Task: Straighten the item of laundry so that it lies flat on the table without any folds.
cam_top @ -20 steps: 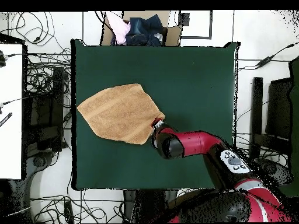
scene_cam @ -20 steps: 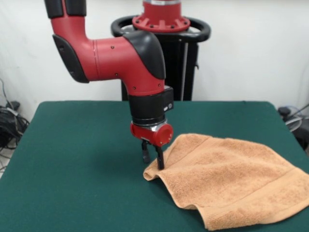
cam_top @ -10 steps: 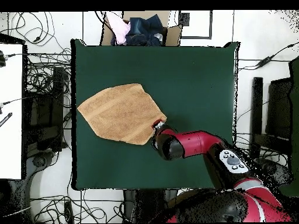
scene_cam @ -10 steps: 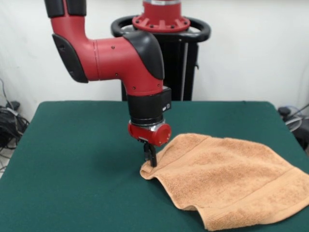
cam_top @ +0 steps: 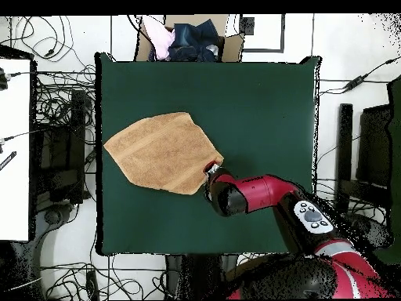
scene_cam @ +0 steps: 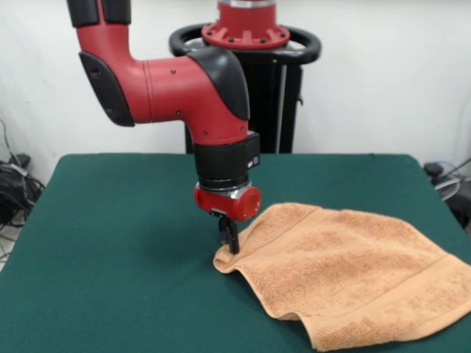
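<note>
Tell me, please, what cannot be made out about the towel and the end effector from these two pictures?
- Front view: the towel runs past the right edge, so its far corner is cut off.
- Overhead view: the arm's wrist covers the end effector and the towel corner below it.
- Both views: the towel's underside and any fold beneath are hidden.

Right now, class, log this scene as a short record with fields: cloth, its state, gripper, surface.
cloth: orange-tan towel
state: still folded over, front edge doubled under, corner pinched up
gripper: gripper with jaws shut on the towel's corner
surface: green table; towel lies toward one side
box: beyond the table's edge in the overhead view, holding clothes
</note>
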`<state>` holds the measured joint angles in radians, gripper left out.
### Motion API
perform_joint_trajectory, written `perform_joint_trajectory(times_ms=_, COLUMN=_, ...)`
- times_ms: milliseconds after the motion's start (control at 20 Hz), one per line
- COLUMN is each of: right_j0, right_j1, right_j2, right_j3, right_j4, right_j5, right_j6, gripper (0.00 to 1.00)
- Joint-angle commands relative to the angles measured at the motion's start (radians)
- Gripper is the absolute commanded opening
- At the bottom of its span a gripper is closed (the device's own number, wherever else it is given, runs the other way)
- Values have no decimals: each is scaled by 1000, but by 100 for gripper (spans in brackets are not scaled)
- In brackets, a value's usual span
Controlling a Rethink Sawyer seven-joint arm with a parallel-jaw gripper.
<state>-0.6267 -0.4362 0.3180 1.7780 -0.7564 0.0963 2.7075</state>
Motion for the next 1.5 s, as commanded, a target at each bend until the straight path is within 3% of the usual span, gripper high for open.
perform_joint_trajectory(times_ms=50, right_j0=-88, right_j1=216, right_j2=131, right_j3=-209, right_j4=-131, right_j5=7, right_j6=-204, gripper=0)
perform_joint_trajectory(times_ms=500, right_j0=-342, right_j1=247, right_j2=309, right_j3=-158, right_j4=-201, right_j5=226, right_j6=-510, gripper=0)
perform_joint_trajectory(times_ms=750, right_j0=-460, right_j1=286, right_j2=383, right_j3=-168, right_j4=-190, right_j5=337, right_j6=-729, gripper=0)
perform_joint_trajectory(times_ms=1500, right_j0=-530, right_j1=271, right_j2=371, right_j3=-233, right_j4=-55, right_j5=539, right_j6=-1111, gripper=0)
